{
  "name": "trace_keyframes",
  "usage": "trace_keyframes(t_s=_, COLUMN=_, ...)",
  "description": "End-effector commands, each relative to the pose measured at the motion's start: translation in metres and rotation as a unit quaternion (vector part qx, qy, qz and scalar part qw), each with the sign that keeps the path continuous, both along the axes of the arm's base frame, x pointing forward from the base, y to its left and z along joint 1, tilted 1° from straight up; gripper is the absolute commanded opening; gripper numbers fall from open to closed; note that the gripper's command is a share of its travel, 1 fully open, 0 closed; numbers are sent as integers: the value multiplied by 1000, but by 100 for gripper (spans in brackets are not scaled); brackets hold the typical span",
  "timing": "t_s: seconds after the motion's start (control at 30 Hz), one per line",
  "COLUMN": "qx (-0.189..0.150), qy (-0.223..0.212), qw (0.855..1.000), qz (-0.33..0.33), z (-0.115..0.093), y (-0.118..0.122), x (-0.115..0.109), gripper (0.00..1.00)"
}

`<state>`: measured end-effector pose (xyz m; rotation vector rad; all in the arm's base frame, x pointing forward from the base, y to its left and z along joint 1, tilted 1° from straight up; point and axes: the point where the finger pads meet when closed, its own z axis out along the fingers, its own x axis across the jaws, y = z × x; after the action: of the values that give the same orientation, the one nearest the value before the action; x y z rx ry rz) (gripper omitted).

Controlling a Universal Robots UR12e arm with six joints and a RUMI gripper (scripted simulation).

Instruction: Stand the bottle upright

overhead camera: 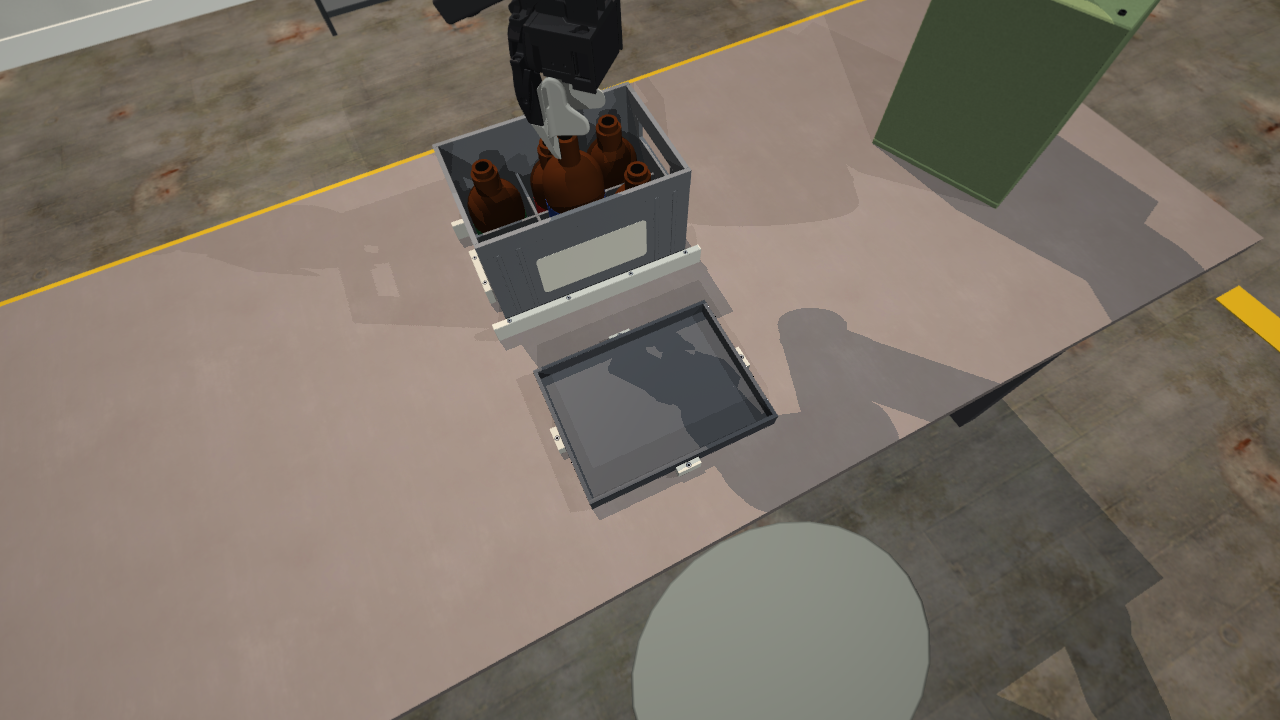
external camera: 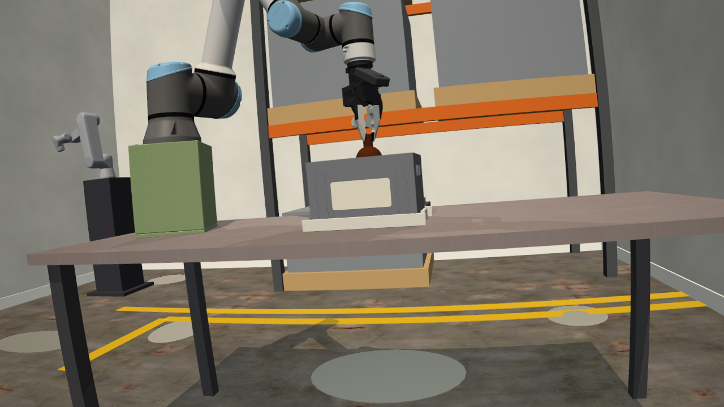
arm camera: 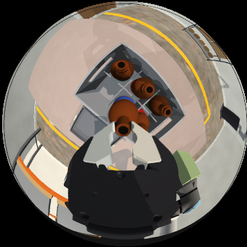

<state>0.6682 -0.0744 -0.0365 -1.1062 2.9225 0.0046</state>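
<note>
The grey crate (overhead camera: 572, 210) stands at the table's far side with brown bottles in its cells. My gripper (overhead camera: 560, 136) is above the crate, shut on the neck of one brown bottle (overhead camera: 567, 175). That bottle is upright and raised, its shoulder above the crate rim in the exterior view (external camera: 368, 150). In the wrist view the held bottle (arm camera: 123, 118) hangs between my fingers, with a blue mark under it. Other bottles (overhead camera: 493, 198) (overhead camera: 611, 147) sit lower in their cells. The dark tray (overhead camera: 654, 401) lies in front of the crate.
A green block (overhead camera: 1006, 85), the arm's base, stands at the table's far right. The crate sits on a white base plate (overhead camera: 597, 292). The table's front edge runs close past the tray. Shelving (external camera: 430, 108) stands behind the table.
</note>
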Motion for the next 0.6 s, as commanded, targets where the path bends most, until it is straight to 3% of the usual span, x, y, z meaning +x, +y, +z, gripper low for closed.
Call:
trace_keyframes(t_s=0.0, qx=-2, qy=-5, qw=1000, qz=-1, z=8, y=-4, x=5, gripper=0)
trace_keyframes(t_s=0.57, qx=-2, qy=-5, qw=1000, qz=-1, z=22, y=-5, x=6, gripper=0)
